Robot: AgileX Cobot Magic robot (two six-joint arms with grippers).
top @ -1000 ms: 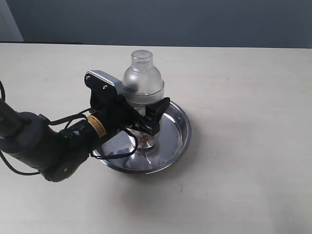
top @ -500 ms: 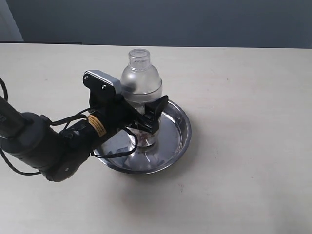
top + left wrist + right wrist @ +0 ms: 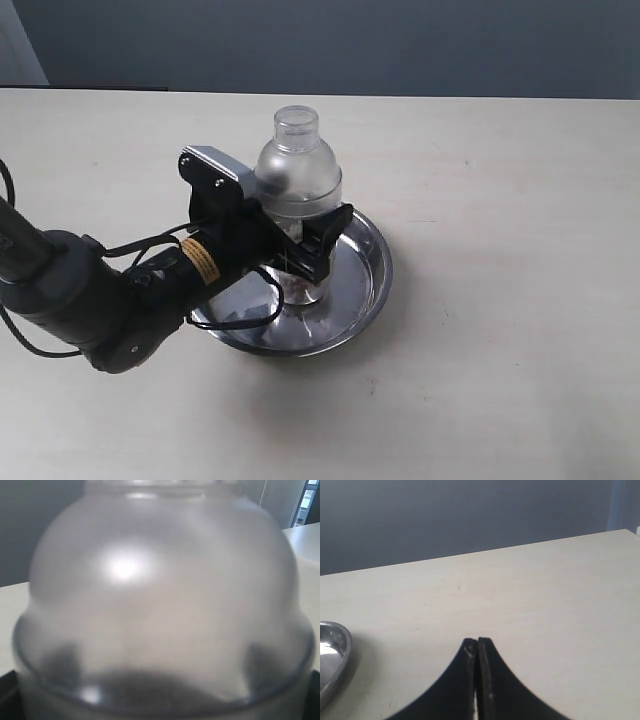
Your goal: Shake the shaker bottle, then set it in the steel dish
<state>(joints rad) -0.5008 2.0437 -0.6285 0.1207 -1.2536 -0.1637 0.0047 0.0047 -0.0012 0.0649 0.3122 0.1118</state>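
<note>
Nudged slightly rightward since earlier: shaker bottle (image 3: pixel 298 175), upright in steel dish (image 3: pixel 358 270), clamped in left jaws. Frosted dome, clear cap, brown beans below. Right jaws closed, empty.

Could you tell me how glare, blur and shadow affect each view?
Exterior view: sharp, bright reflections on the steel dish, soft shadow on the table beside it. Left wrist view: the shaker bottle fills the frame, blurred, with glare spots. Right wrist view: the right gripper is dark, nearly featureless.

Shaker bottle (image 3: pixel 298 172) — frosted dome, upright, in shiny steel dish (image 3: pixel 378 272)
</note>
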